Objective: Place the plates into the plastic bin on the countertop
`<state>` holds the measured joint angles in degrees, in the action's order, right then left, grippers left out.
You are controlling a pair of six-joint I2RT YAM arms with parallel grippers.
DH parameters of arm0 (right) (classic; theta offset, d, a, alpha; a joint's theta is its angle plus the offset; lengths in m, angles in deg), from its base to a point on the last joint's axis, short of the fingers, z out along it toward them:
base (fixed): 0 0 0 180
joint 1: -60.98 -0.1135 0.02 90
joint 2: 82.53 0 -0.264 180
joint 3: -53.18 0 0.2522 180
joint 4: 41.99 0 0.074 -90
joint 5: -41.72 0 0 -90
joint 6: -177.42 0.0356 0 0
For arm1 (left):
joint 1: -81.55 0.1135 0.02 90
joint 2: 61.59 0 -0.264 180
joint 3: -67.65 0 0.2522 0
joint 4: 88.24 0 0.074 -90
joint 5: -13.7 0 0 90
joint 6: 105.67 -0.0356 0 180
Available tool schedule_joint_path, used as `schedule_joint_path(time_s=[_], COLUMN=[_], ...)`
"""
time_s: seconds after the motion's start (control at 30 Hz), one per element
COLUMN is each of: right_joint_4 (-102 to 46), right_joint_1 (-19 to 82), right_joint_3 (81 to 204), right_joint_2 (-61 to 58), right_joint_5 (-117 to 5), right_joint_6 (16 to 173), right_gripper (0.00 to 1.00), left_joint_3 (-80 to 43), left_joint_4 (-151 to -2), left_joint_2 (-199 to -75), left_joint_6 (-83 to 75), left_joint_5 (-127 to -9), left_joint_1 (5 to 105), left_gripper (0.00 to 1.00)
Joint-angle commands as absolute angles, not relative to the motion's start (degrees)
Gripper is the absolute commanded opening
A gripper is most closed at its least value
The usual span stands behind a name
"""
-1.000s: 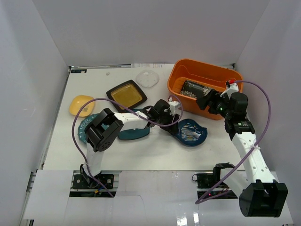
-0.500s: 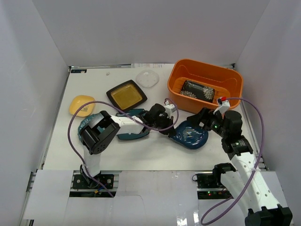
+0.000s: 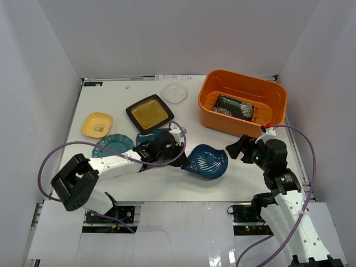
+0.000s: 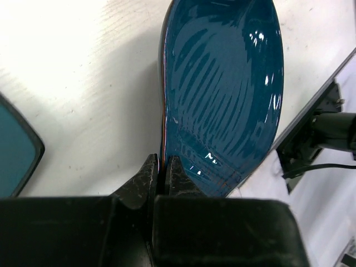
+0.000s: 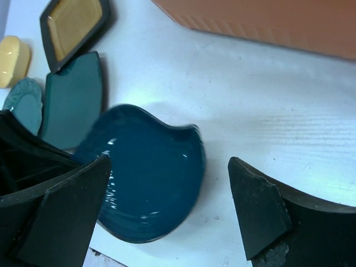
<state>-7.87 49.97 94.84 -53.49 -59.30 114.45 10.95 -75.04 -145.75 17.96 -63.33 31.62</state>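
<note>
My left gripper (image 3: pixel 179 149) is shut on the left rim of the blue leaf-shaped plate (image 3: pixel 206 161), which is held up over the front of the countertop (image 3: pixel 189 183). The left wrist view shows that plate (image 4: pixel 222 94) pinched between my left gripper's (image 4: pixel 163 172) jaws. My right gripper (image 3: pixel 236 149) stands open just right of the plate, nothing between its fingers; in its wrist view the plate (image 5: pixel 144 172) lies below my right gripper (image 5: pixel 168 167). The orange plastic bin (image 3: pixel 214 89) holds the black floral plate (image 3: pixel 235 107).
On the countertop lie the black plate with amber centre (image 3: pixel 149 113), the yellow plate (image 3: pixel 97 124), the teal scalloped plate (image 3: pixel 111 144) and the teal square plate (image 3: pixel 149 137), partly under my left arm. A clear round dish (image 3: pixel 174 92) sits at the back. White walls enclose the table.
My left gripper shut on the blue plate's rim and drew it left, the arm pulling back. My right gripper left the bin and came down to the plate's right side.
</note>
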Motion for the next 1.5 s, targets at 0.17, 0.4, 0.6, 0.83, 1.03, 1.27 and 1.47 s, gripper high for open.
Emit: schedule_joint_path(time_s=[0.17,0.4,0.6,0.83,1.03,1.27,1.47], right_joint_4=[-9.85,-18.63,-25.76,-30.69,-30.07,-28.76,-25.59], right_joint_1=[49.64,49.64,49.64,49.55,49.99,57.98,62.91], right_joint_3=[90.86,86.63,85.49,94.96,114.27,129.60,134.70], right_joint_2=[-48.70,-46.93,-46.58,-45.18,-34.39,-20.14,-10.12], right_joint_5=[-69.35,-76.13,-77.98,-74.74,-67.98,-58.74,-52.85], right_joint_6=[115.19,119.05,124.15,127.24,122.94,120.91,119.59], right_gripper=[0.97,0.65,0.08,0.08,0.08,0.08,0.08], left_joint_3=[13.19,12.93,11.97,6.87,1.25,3.34,9.22], left_joint_4=[-83.35,-85.29,-82.14,-67.91,-49.38,-39.16,-38.00], left_joint_2=[-133.05,-130.94,-127.42,-120.14,-108.71,-99.04,-92.45], left_joint_6=[24.50,24.76,24.42,20.64,14.75,11.23,11.84], left_joint_5=[-63.91,-62.59,-64.08,-72.33,-83.50,-92.56,-94.06], left_joint_1=[32.15,32.15,32.07,32.15,32.07,32.15,32.15], left_gripper=[0.00,0.00,0.28,0.92,0.98,0.98,0.98])
